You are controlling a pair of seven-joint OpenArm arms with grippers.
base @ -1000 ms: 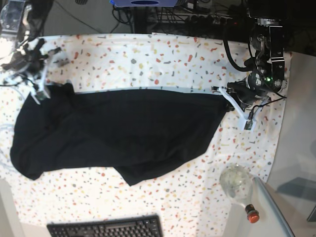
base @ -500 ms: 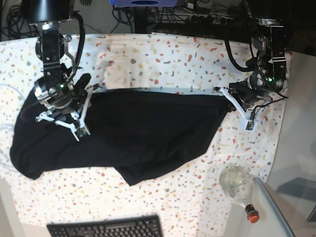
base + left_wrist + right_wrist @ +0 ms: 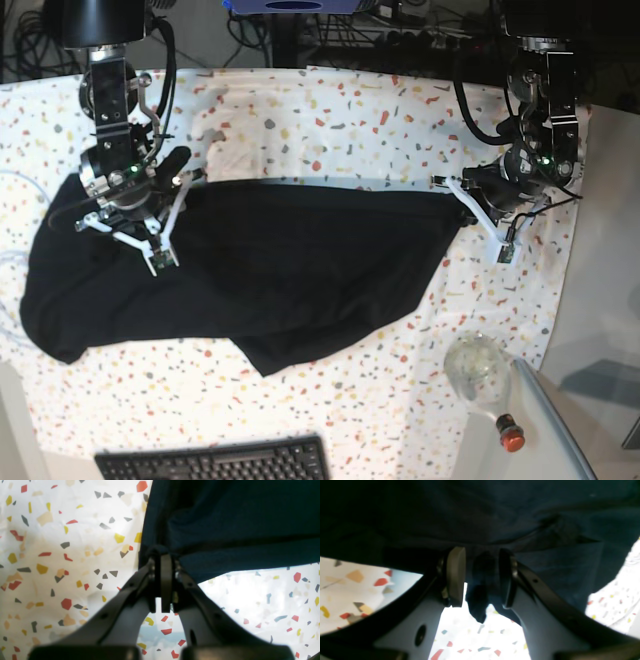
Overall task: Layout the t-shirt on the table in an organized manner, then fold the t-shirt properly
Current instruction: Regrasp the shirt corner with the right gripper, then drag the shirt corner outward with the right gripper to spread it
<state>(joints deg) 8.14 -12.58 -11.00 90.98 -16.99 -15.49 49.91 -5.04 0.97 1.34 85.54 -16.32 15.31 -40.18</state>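
The black t-shirt (image 3: 280, 270) lies spread lengthwise across the speckled table (image 3: 330, 120), bunched and uneven along its near edge. My left gripper (image 3: 465, 208), at the shirt's right end, is shut on the t-shirt's edge; in the left wrist view its pads (image 3: 165, 575) are pressed together with the fabric (image 3: 237, 517) at their tip. My right gripper (image 3: 128, 238) hangs over the shirt's left part. In the right wrist view its jaws (image 3: 481, 562) stand apart, with a loose fold of the shirt (image 3: 478, 597) hanging between the pads and clear of the left pad (image 3: 456, 575).
A black keyboard (image 3: 215, 462) lies at the near edge. A clear glass bottle (image 3: 480, 370) with a red cap (image 3: 512, 437) lies at the near right, beside a glass panel. Cables and equipment run along the far edge.
My right arm swung from the table's far-left corner in over the shirt's left part, and its jaws opened. The left arm and its grip stayed put.
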